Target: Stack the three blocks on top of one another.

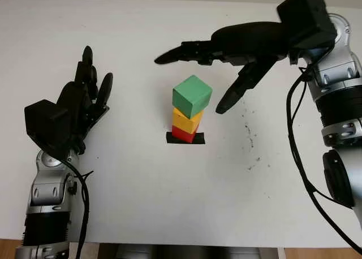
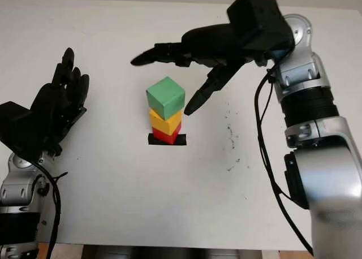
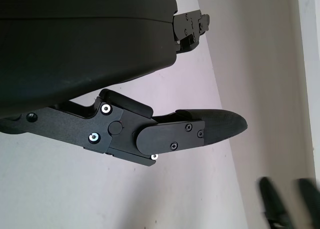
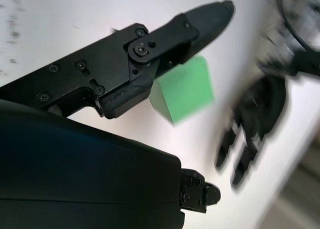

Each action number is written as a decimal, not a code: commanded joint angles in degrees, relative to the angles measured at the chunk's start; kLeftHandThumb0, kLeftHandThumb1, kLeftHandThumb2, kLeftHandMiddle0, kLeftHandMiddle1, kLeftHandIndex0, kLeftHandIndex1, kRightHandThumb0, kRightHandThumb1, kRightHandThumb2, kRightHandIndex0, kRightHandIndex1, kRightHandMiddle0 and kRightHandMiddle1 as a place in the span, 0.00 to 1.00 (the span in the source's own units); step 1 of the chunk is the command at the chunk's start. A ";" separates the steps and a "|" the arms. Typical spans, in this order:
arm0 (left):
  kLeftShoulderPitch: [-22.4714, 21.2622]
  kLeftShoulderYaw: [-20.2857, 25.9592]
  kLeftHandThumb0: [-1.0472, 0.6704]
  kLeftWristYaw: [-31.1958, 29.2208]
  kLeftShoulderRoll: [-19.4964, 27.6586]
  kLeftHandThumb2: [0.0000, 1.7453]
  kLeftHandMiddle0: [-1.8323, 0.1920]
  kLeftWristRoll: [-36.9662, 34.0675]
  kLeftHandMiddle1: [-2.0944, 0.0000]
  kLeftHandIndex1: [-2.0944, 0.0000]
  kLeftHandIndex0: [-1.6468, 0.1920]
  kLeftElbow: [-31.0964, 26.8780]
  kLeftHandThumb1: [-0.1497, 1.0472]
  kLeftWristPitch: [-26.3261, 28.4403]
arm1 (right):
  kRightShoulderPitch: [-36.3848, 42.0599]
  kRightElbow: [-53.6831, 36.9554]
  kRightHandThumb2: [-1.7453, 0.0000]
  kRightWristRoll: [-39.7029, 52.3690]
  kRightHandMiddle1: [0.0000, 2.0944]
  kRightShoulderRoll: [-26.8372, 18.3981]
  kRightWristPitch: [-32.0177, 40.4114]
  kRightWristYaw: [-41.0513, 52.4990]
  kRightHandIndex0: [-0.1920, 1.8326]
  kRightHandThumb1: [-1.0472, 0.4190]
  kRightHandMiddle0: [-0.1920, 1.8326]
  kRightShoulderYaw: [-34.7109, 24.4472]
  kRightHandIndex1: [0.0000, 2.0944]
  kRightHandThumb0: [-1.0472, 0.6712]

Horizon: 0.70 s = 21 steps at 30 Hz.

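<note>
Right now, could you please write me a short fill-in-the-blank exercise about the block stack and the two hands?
1. The top block of the stack is ____, sitting on the yellow block.
2. The bottom block, resting on a black patch on the table, is ____.
3. The hand nearest the green block, open with fingers around it, is the ____ hand.
4. The left hand is open and holds ____.

Missing words: green; red; right; nothing

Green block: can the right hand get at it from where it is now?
Probably yes. The open right hand hovers around the green block atop the stack, nothing between them.
</note>
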 commanded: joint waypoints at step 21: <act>0.71 1.14 0.21 -0.86 0.43 0.31 1.00 -0.90 0.98 0.97 0.99 1.67 1.00 -2.18 | 35.33 -28.66 0.53 8.30 0.00 8.35 16.74 -40.44 0.00 0.00 0.00 -12.66 0.00 0.10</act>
